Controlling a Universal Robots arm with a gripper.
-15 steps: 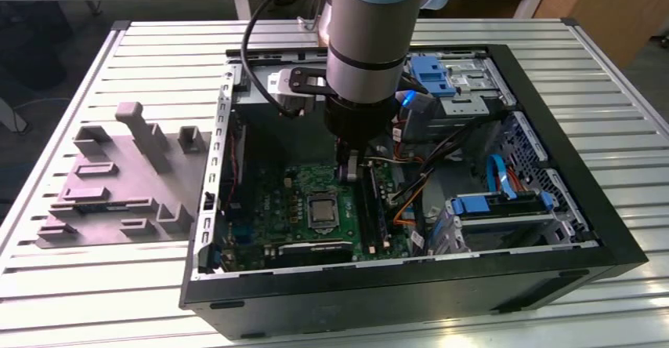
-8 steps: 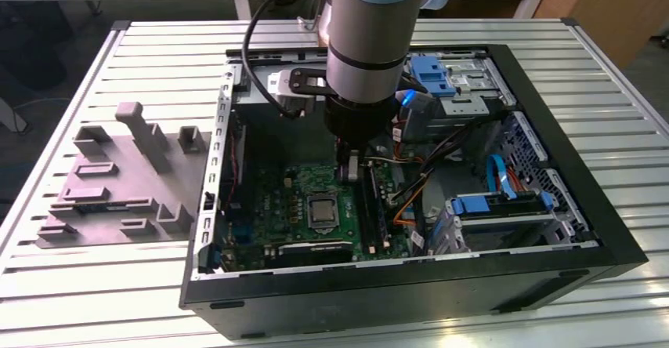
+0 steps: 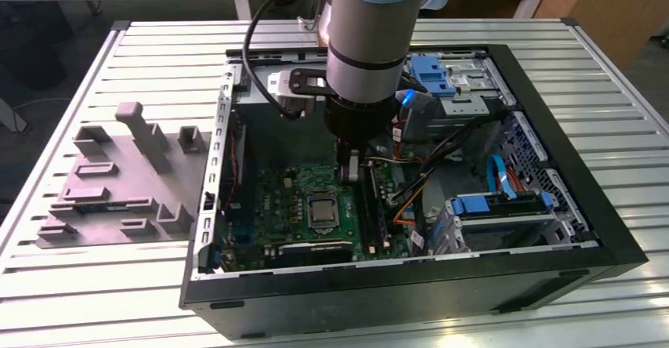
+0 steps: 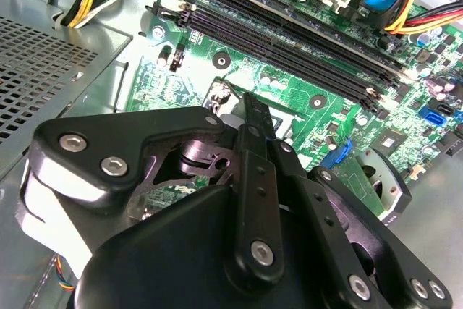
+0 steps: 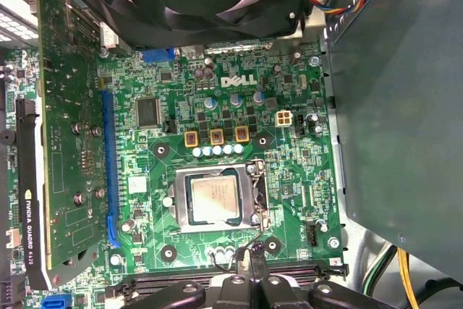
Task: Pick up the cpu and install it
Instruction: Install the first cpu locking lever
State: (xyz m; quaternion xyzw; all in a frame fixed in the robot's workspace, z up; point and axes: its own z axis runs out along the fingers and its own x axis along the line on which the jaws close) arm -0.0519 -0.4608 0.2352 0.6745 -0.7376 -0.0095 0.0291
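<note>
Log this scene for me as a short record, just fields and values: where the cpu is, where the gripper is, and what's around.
setting: open computer case on a slatted table
cpu: lying in the socket on the green motherboard
gripper: inside the case, over the board by the memory slots, apart from the cpu
beside case: grey fixture block, exterior view's left

The exterior view looks down from above; both wrist views sit close over the shared motherboard [image 5: 289, 179].
</note>
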